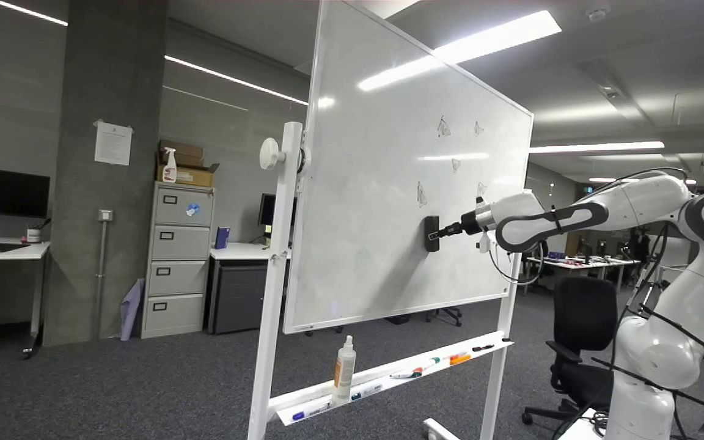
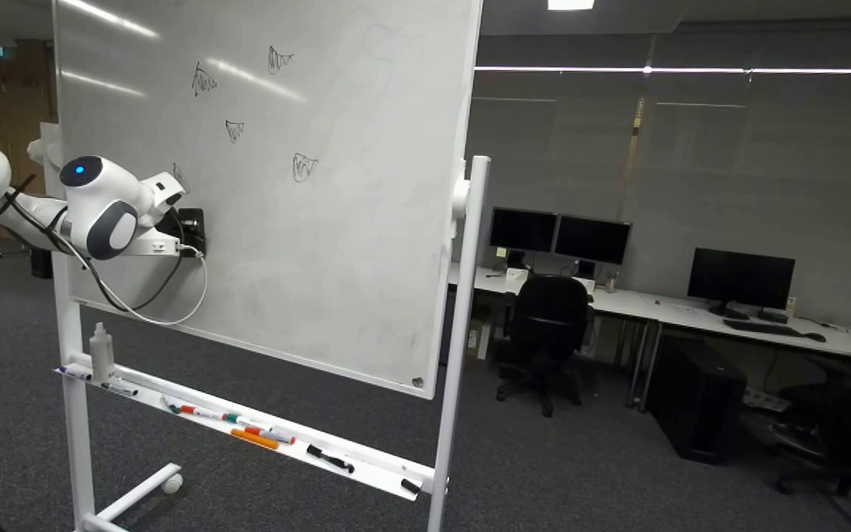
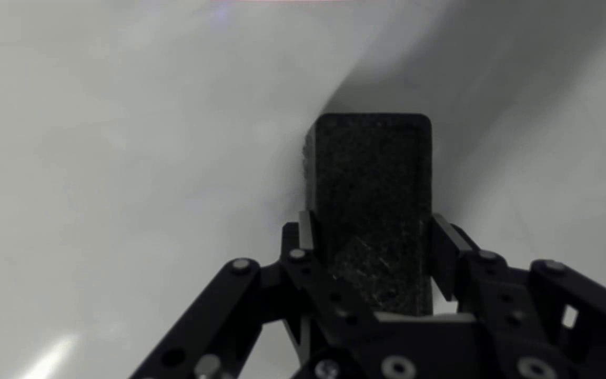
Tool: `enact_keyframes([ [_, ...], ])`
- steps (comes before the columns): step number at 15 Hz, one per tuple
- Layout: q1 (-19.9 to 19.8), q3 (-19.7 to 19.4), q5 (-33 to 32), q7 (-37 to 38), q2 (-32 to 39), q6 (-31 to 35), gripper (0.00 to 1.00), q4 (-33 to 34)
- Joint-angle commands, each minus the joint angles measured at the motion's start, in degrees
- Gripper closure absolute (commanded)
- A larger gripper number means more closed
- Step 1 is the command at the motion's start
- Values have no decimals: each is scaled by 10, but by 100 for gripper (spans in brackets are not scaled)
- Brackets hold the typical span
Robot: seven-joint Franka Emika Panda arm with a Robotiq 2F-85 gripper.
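My gripper (image 3: 372, 223) is shut on a black block-shaped eraser (image 3: 374, 168), with one finger against each long side in the wrist view. The eraser (image 1: 431, 222) lies against the whiteboard (image 1: 352, 244), its long side upright, in the lower part of the board. Above it, several small hatched triangles are drawn in dark marker, among them a scribble (image 1: 421, 194) just up from the eraser and another scribble (image 2: 304, 167) farther along. In an exterior view the arm's wrist (image 2: 111, 210) hides much of the gripper and eraser. A shadow falls beside the eraser on the board.
Below the board runs a white ledge (image 2: 374, 471) with several markers, an orange marker (image 2: 254, 439) and a spray bottle (image 1: 344, 371). White posts (image 1: 275, 275) frame the board. A black office chair (image 1: 584, 342) stands near the arm's base. Desks and a filing cabinet (image 1: 179, 260) are behind.
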Motion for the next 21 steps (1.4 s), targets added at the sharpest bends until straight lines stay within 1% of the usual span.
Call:
enact_keyframes([
  [1, 30, -7, -7, -25, -25, -33, 70, -1],
  [3, 52, -5, -3, -30, -50, -73, 70, -11],
  [5, 69, 2, -1, -32, -80, -134, 70, -17],
  [6, 60, 23, 20, -51, -91, -155, 70, -19],
  [7, 59, 33, 23, -56, -104, -173, 70, -21],
  [8, 50, 47, 20, -59, -114, -181, 70, -23],
  [9, 40, 60, 15, -60, -121, -178, 70, -23],
  [10, 42, 56, 30, -50, -84, -166, 70, -7],
  [11, 41, 62, 32, -49, -90, -167, 45, -9],
  [20, 36, 65, 37, -48, -79, -167, 45, -9],
  [21, 36, 65, 37, -48, -79, -167, 70, -9],
])
